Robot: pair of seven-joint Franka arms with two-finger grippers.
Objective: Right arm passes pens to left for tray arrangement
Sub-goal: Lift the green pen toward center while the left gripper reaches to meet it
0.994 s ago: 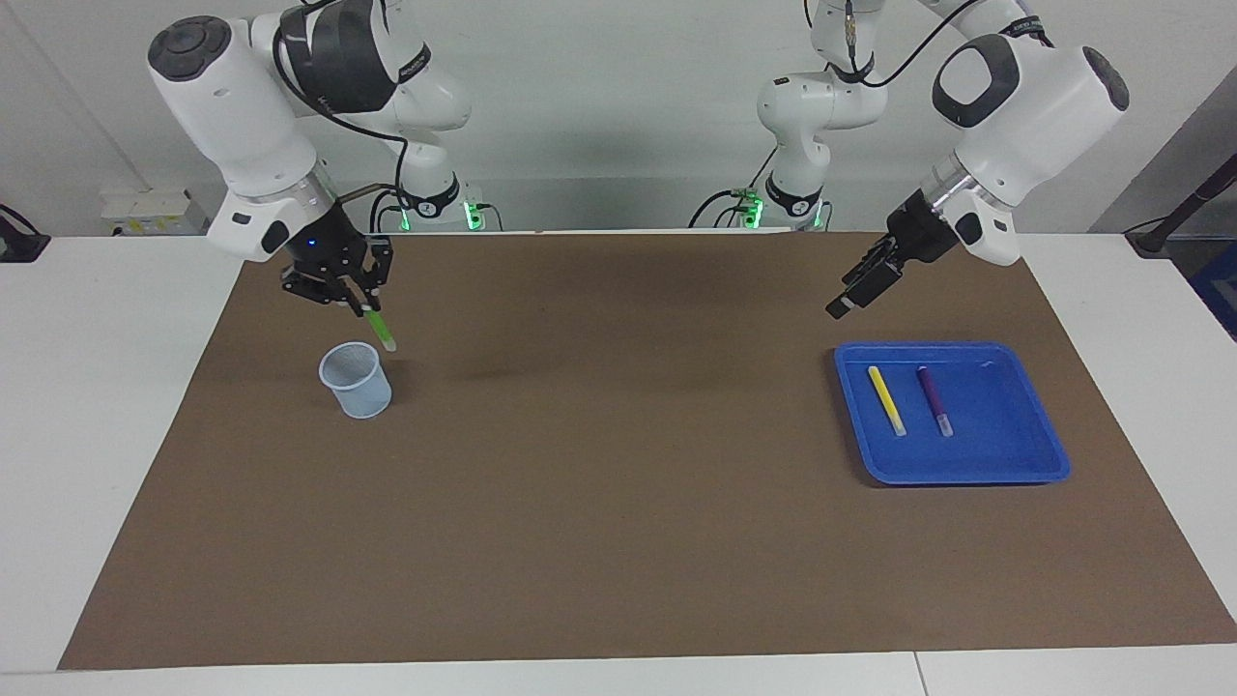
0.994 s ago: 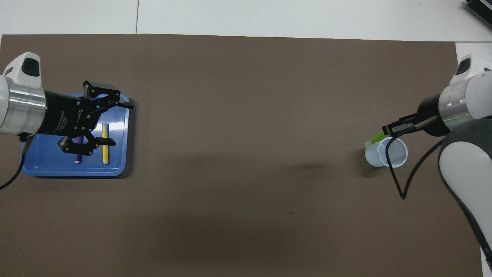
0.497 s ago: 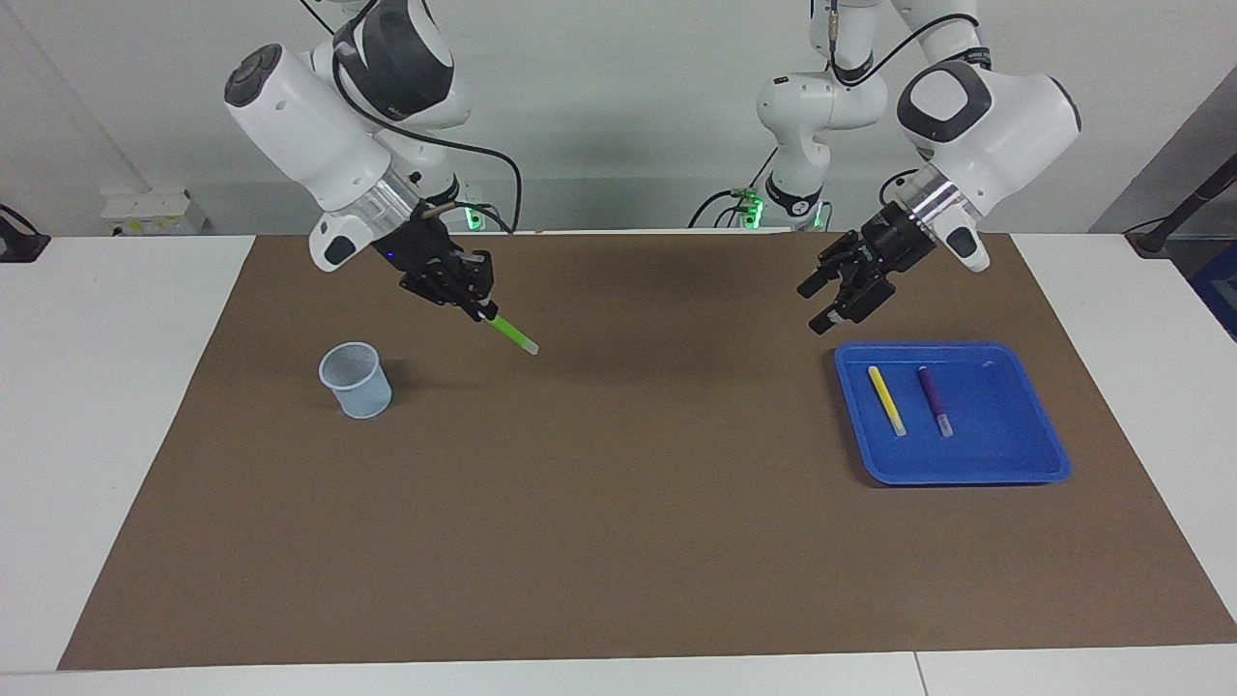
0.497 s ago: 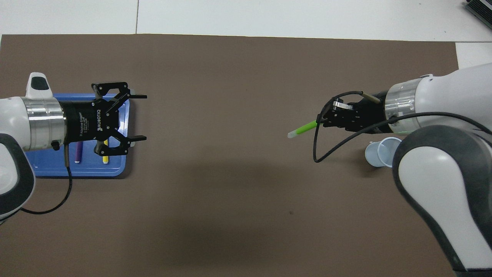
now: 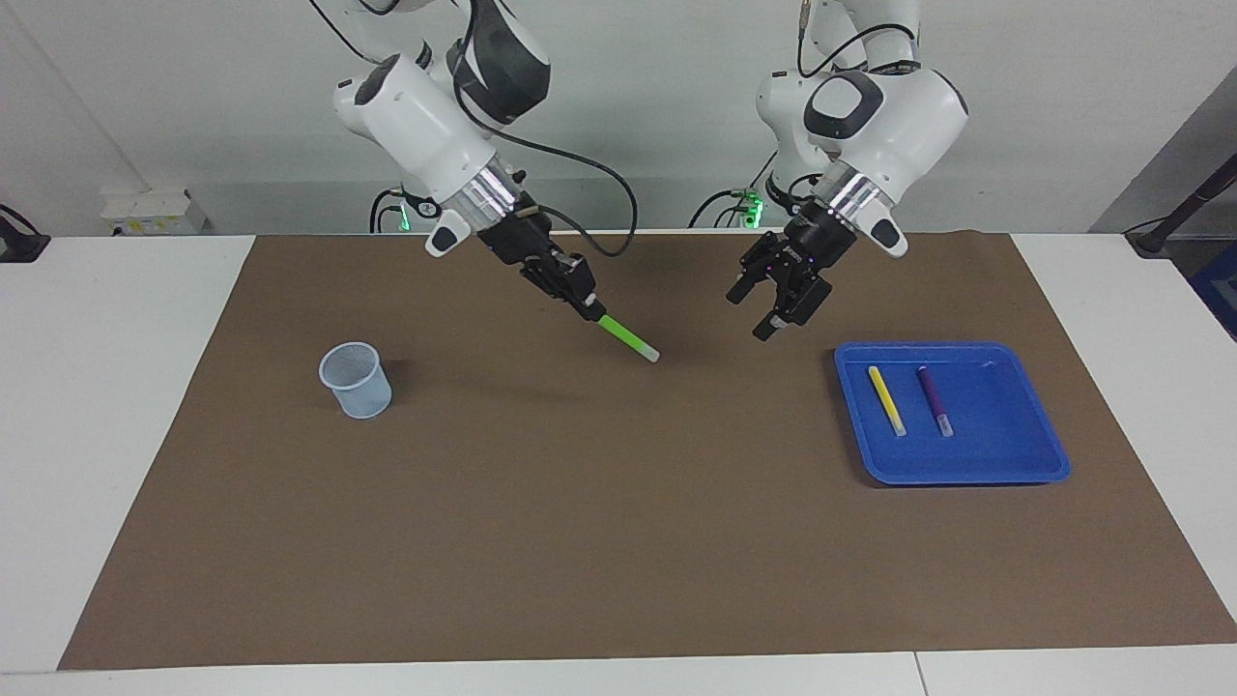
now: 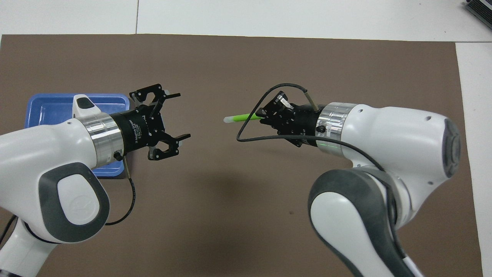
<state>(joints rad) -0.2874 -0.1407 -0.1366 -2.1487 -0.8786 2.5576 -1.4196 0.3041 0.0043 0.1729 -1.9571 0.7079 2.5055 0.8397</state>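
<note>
My right gripper (image 5: 591, 309) is shut on the bright green pen (image 5: 630, 340) and holds it in the air over the middle of the mat, pale end toward the left gripper. In the overhead view the green pen (image 6: 241, 117) sticks out of the right gripper (image 6: 263, 117). My left gripper (image 5: 752, 315) is open and empty, in the air beside the blue tray (image 5: 1005, 425), a short gap from the pen tip; it also shows in the overhead view (image 6: 179, 115). The yellow pen (image 5: 886, 400) and the purple pen (image 5: 934, 399) lie side by side in the tray.
A small pale mesh cup (image 5: 357, 380) stands on the brown mat (image 5: 599, 503) toward the right arm's end. In the overhead view the left arm covers much of the tray (image 6: 50, 109) and the right arm hides the cup.
The right gripper has carried the green pen from over the cup to the middle of the mat. The left gripper has moved off the tray toward the middle, open.
</note>
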